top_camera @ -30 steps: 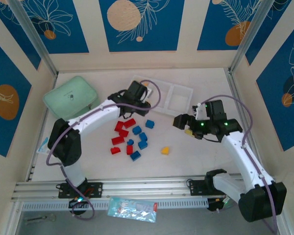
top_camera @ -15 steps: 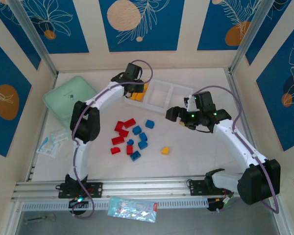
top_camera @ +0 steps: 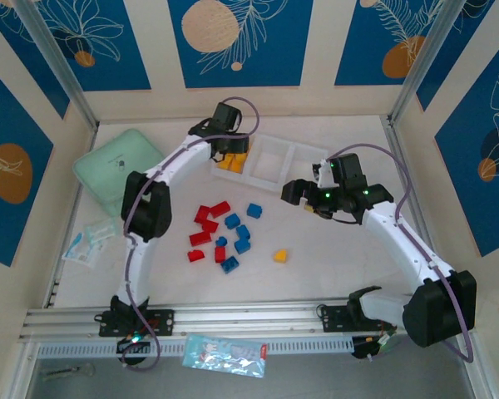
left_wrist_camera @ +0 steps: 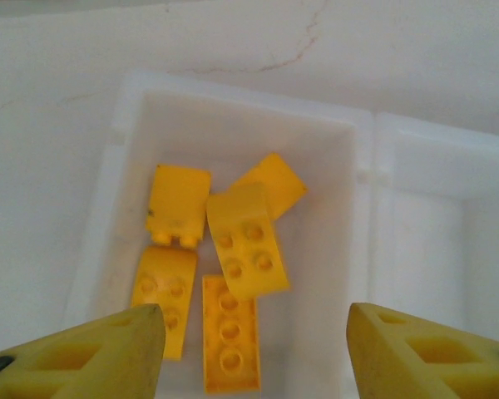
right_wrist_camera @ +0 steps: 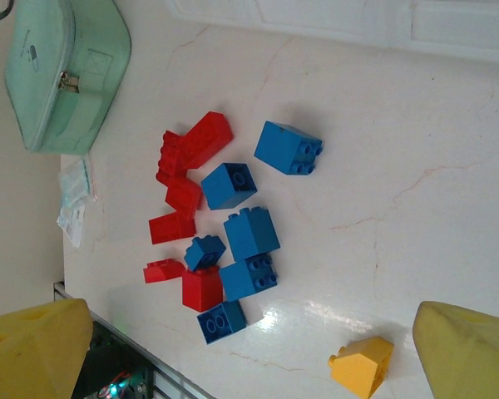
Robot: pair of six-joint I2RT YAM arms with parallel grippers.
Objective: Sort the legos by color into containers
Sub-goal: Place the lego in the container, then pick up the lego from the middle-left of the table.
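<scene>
Okay, left gripper (left_wrist_camera: 256, 341) hangs over the far-left compartment (left_wrist_camera: 233, 133) of the long translucent white plastic tray (left_wrist_camera: 362, 179), jaws apart, nothing between them. Five yellow plastic bricks (left_wrist_camera: 243, 241) lie in that compartment, one tilted across its neighbours. Right gripper (right_wrist_camera: 254, 353) hovers over the white table (top_camera: 349, 266), right of the loose pile, spread wide and empty. The red bricks (top_camera: 206, 224) and blue bricks (top_camera: 237, 237) are unsorted mid-table, several touching. One yellow-orange sloped brick (right_wrist_camera: 362, 366) sits alone to the right of the pile.

Risks, judged from this:

- **Tray snag:** the left fingertips look well above the tray. A sideways move lower down could clip the wall, shift the light tray, or tip the tilted brick out.
- **Slipped grasp:** the lone yellow-orange brick has a sloped top, so pads closing on the slant may squeeze it out and send it skidding.
- **Wrong colour carried:** the pile is packed tight, so closing on one brick could catch or drag a neighbour of the other colour, which would then land in the wrong compartment.
- **Arm collision:** both arms serve the same tray, so a right-arm delivery while the left is parked there could make them bump.
- **Not a concern:** the mint-green rounded case (top_camera: 119, 169) at far left is well apart.
</scene>
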